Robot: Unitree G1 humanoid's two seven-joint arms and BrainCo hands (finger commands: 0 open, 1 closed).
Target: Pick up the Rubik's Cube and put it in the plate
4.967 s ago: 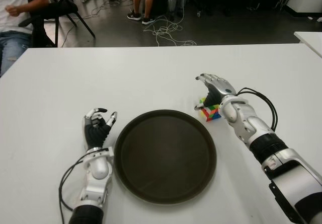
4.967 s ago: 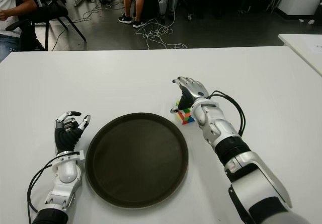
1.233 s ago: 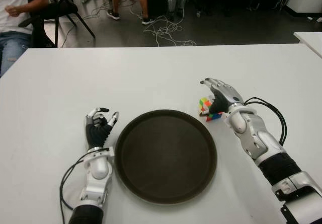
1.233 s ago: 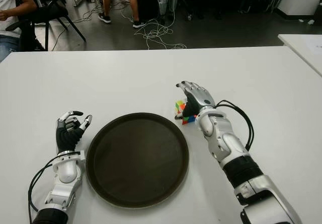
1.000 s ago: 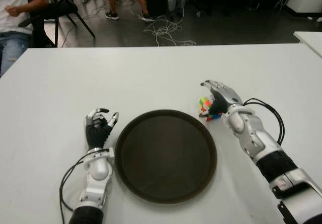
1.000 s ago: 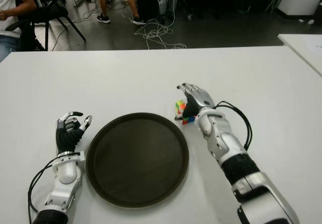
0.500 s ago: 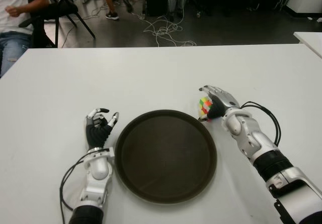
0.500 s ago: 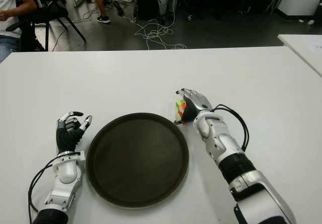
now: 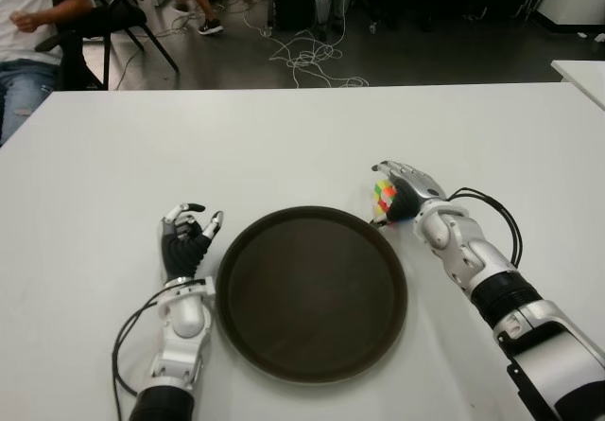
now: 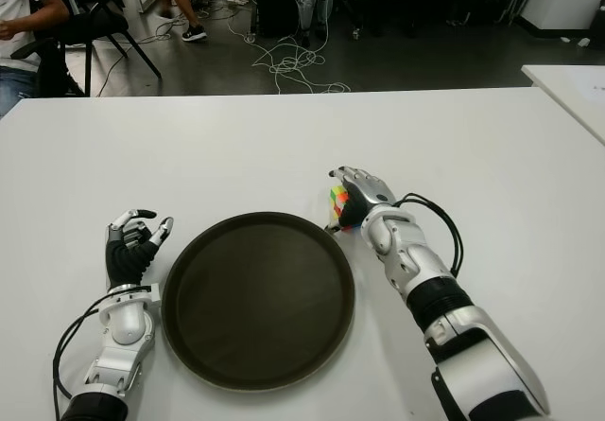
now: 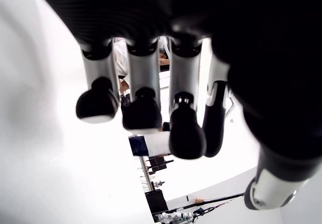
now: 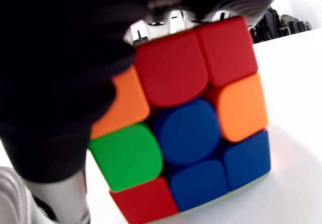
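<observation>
Eye views showed my right hand point(image 9: 405, 190) gripping the Rubik's Cube point(image 9: 384, 198), just past the plate point(image 9: 312, 291) rim at two o'clock; my left hand point(image 9: 185, 241), loosely curled and empty, sat at nine.

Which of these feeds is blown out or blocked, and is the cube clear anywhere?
Left wrist view: the table is blown out white behind dark fingers. Right wrist view: the Rubik's Cube is sharp, though the dark right hand blocks the frame's upper part. Eye views: evenly lit, the plate dull.
</observation>
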